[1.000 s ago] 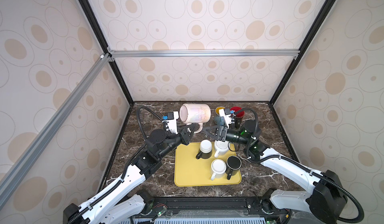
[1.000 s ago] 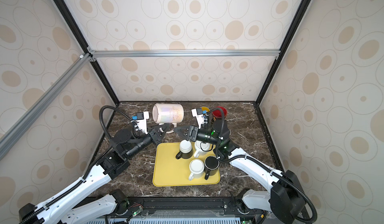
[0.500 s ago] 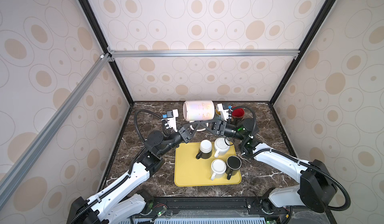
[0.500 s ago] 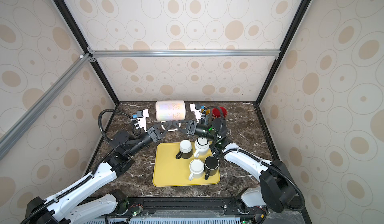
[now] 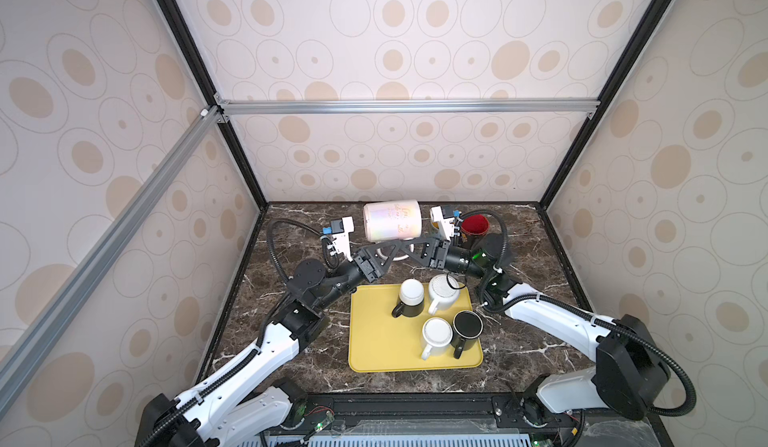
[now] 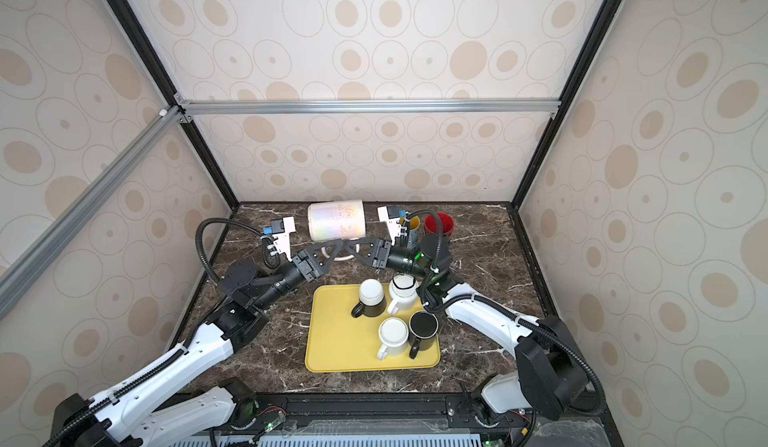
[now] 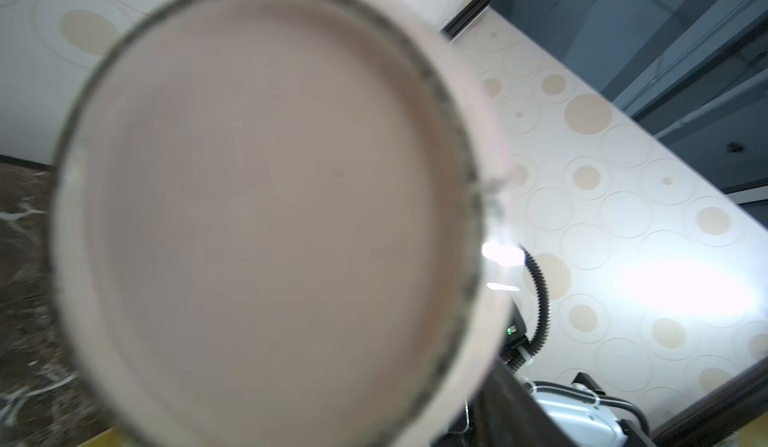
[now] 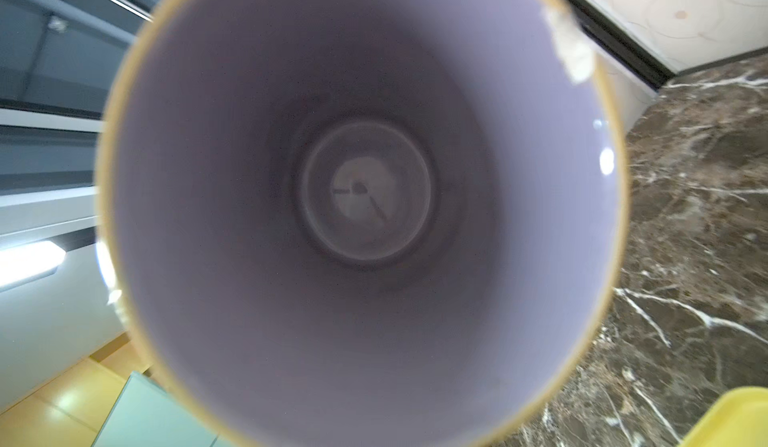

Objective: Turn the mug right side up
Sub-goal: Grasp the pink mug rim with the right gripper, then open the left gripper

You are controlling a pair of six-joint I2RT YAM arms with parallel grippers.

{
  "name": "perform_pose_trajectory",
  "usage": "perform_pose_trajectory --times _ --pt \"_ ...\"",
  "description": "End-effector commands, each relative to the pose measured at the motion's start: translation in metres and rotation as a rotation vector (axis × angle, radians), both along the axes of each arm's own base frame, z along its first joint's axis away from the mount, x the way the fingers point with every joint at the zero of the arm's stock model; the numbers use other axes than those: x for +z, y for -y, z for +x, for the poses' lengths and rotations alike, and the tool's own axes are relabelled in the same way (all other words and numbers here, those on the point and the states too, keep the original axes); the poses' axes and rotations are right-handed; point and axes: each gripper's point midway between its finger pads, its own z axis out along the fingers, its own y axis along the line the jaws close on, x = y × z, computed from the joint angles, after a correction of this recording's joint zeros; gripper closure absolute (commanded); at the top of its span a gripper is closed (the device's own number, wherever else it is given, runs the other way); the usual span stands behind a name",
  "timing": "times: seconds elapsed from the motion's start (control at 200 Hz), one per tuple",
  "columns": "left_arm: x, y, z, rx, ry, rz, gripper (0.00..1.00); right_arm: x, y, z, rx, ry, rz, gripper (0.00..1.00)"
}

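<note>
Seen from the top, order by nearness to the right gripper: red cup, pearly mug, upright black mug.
From the right gripper:
1. Pearly mug, just beside it.
2. Red cup, back right.
3. Upright black mug, on the tray, front right.

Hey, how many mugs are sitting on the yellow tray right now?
4 on the yellow tray: black-and-white mug rear left, white rear mug beside it, white front mug, black mug to its right. None seems hidden.

The mug [image 5: 392,220] is pearly white with faint script, the tray [image 5: 374,341] yellow, small mugs [image 5: 467,324] black and white, cup [image 5: 475,224] red, table [image 5: 519,362] white-veined dark brown, walls [image 5: 415,29] cream with beige ovals.
</note>
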Motion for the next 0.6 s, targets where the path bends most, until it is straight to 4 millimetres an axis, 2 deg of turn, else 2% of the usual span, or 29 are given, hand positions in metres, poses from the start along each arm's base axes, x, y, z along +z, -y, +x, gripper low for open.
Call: perform_pose_trajectory --times 0.0,0.14,0.205,0.335,0.47,0.595 --pt "0.002 -0.042 0.015 0.229 0.002 0.177 0.00 0.040 0.010 -0.004 -0.051 0.124 0.048 1.00" --pt "-0.029 -0.104 0.025 0.537 -0.108 0.381 0.00 0.034 0.007 0.004 -0.073 0.130 -0.017 1.00" --pt "-0.037 -0.120 0.024 0.616 -0.109 0.433 0.00 0.024 0.007 0.010 -0.101 0.113 -0.084 1.00" --pt "-0.048 -0.122 0.024 0.619 -0.120 0.461 0.00 0.005 0.012 0.022 -0.199 0.143 -0.253 1.00" --pt "-0.088 -0.118 0.032 0.598 -0.264 0.591 0.00 -0.023 0.026 0.042 -0.302 0.119 -0.490 1.00" --pt "-0.123 -0.112 0.039 0.561 -0.321 0.708 0.00 -0.034 0.037 0.055 -0.371 0.123 -0.639 1.00"
